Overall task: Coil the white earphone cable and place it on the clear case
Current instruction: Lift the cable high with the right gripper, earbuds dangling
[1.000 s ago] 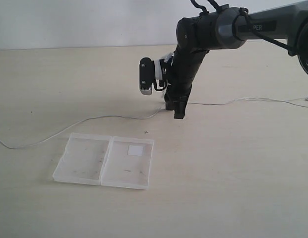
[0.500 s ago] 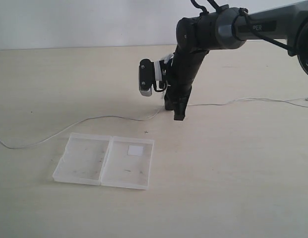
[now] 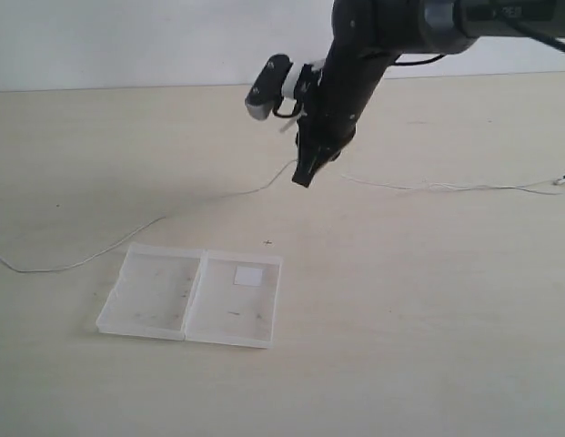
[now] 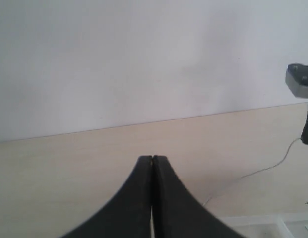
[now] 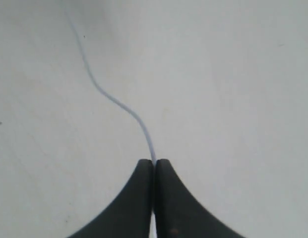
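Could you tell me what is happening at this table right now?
The right gripper has its fingers shut on the white earphone cable, holding that stretch above the table while the rest trails along the surface on both sides. The cable is not yet coiled. The clear case lies open with no cable on it. The left gripper is shut on nothing.

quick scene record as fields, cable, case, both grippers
white earphone cable: uncoiled, strung across the table, one span held up off it
clear case: open flat on the table, no cable on it
right gripper: shut on the white earphone cable, above the table
left gripper: shut, nothing seen in it
task stage: coiling not yet done
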